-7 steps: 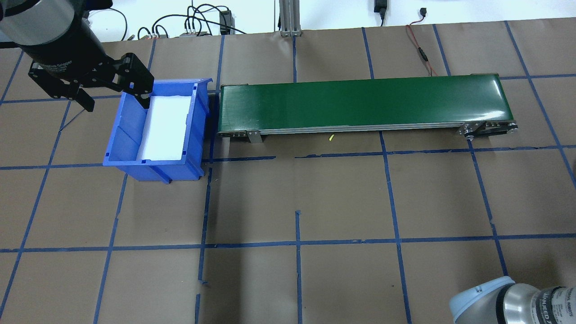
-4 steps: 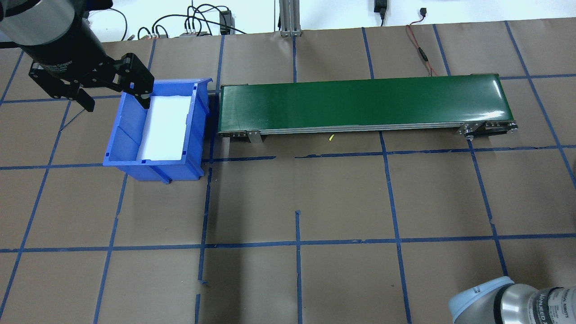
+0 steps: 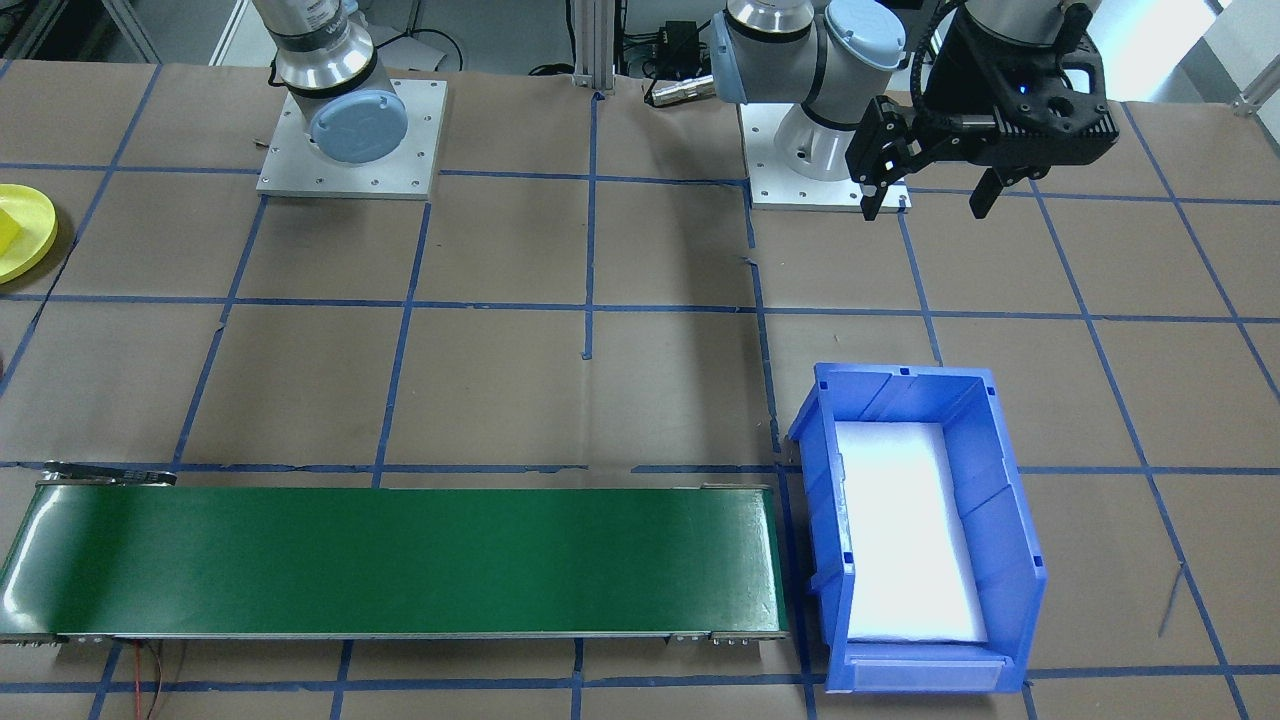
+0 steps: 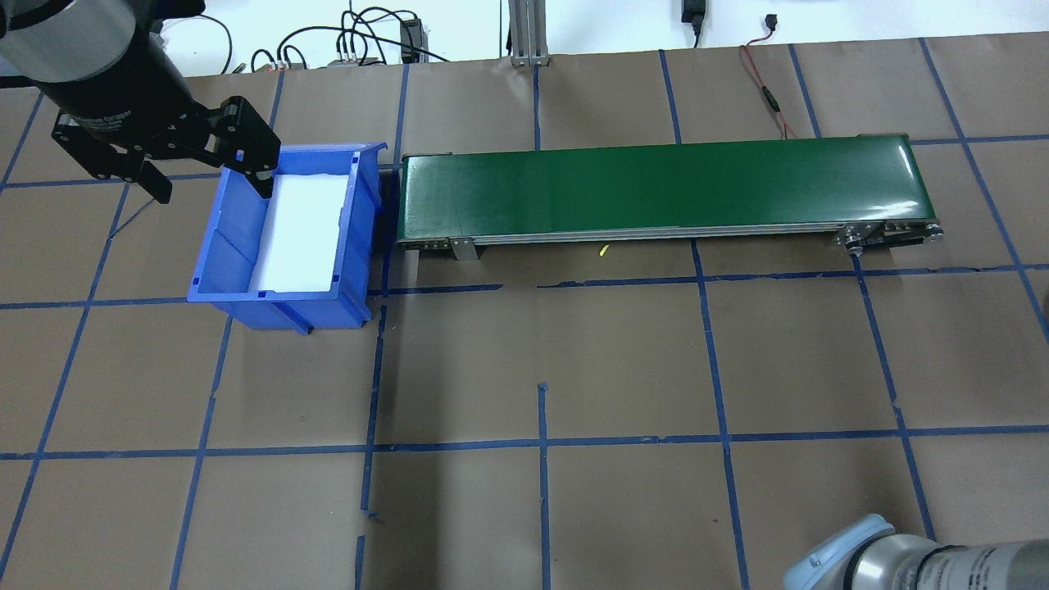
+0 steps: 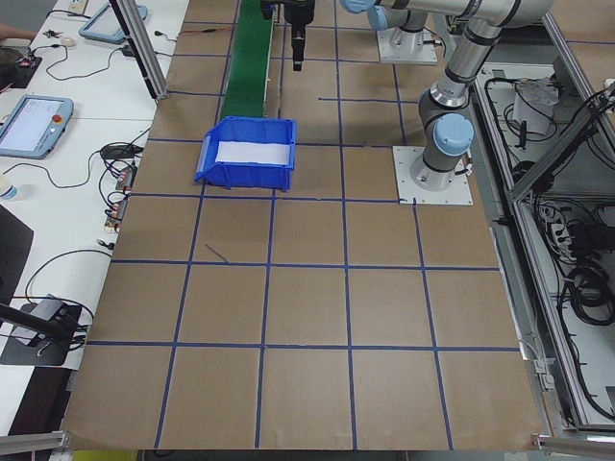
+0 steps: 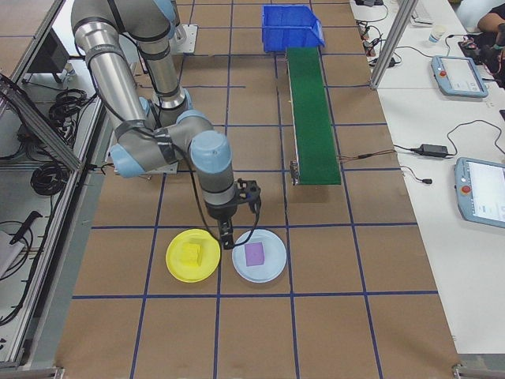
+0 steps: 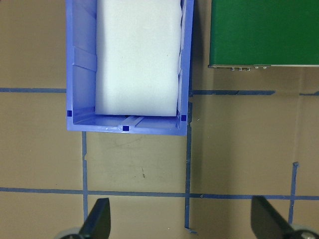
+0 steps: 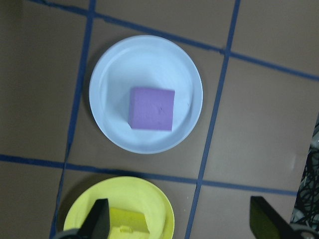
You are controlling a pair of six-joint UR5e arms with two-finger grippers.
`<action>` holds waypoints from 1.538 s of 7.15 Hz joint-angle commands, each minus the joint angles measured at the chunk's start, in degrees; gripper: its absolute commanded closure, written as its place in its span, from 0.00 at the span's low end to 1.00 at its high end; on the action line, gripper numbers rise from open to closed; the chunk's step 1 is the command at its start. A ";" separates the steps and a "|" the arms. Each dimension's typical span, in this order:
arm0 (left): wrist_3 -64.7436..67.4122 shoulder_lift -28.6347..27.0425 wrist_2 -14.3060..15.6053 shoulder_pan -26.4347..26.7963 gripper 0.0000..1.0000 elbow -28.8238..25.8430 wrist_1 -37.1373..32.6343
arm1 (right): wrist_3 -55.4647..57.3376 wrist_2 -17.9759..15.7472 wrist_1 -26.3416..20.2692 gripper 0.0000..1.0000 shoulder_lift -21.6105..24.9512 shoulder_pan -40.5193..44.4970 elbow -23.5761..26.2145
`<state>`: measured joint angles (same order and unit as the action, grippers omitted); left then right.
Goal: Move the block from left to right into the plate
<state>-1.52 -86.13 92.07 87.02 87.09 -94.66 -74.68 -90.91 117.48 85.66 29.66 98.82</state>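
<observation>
**Blocks already plated; both grippers empty**

Yellow block (image 8: 124,221) lies in the yellow plate (image 8: 162,209); purple block (image 8: 151,108) sits centred in the white plate (image 8: 109,74). Judged light, soft foam: grip opposite flat faces.

Right gripper (image 8: 177,221) hovers above the plates, fingers spread wide, holding nothing. Left gripper (image 4: 209,176) likewise spread, empty, by the blue bin (image 4: 221,246).

Overhead view omits the plates; right side view shows both.

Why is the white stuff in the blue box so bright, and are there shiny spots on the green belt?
Exterior front-facing view: the white foam liner in the blue bin is washed out by glare, and the green conveyor belt has a pale sheen at its far left end. Overhead exterior view: a soft reflection at the belt's right end. Right wrist-mounted view: the white plate looks evenly lit, and the purple block looks sharp.
</observation>
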 commanded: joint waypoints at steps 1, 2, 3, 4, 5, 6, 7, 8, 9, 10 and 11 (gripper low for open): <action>0.20 0.00 -0.13 0.16 0.00 0.02 0.00 | 2.42 4.57 -0.93 0.00 3.53 9.67 -0.12; 0.29 0.00 -0.13 0.08 0.00 -0.07 -0.17 | 5.48 5.21 -2.06 0.00 5.02 14.50 -0.03; 2.29 0.00 -0.13 0.16 0.00 0.19 -0.26 | 9.08 5.22 -4.95 0.00 6.61 19.95 -0.55; 3.10 0.00 -0.13 0.08 0.00 0.02 -0.35 | 16.08 5.13 -5.93 0.00 8.36 24.70 -2.04; 3.02 0.00 0.13 0.08 0.00 -0.07 -0.35 | 23.63 4.70 -9.16 0.00 9.08 31.19 -3.44; 3.02 0.00 0.04 0.16 0.00 -0.25 -0.35 | 29.88 4.35 -11.89 0.00 9.26 36.65 -4.94; 3.02 0.00 -0.13 0.16 0.00 -0.16 -0.35 | 36.73 4.34 -15.57 0.00 9.26 41.23 -5.82; 2.93 0.00 -0.22 0.16 0.00 -0.16 -0.35 | 42.02 2.25 -17.61 0.00 9.17 45.45 -5.92; 2.93 0.00 -0.13 0.16 0.00 0.01 -0.35 | 49.21 -2.03 -20.07 0.00 9.17 50.36 -6.44; 2.93 0.00 -0.13 0.16 0.00 0.10 -0.35 | 60.33 -3.38 -25.57 0.00 8.65 55.72 -8.54; 2.76 0.00 -0.13 0.16 0.00 0.10 -0.35 | 75.06 -2.87 -29.37 0.00 8.21 60.04 -10.12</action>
<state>1.37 -86.13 91.93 87.19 87.13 -95.01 -15.91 -93.14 93.29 94.40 83.74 90.71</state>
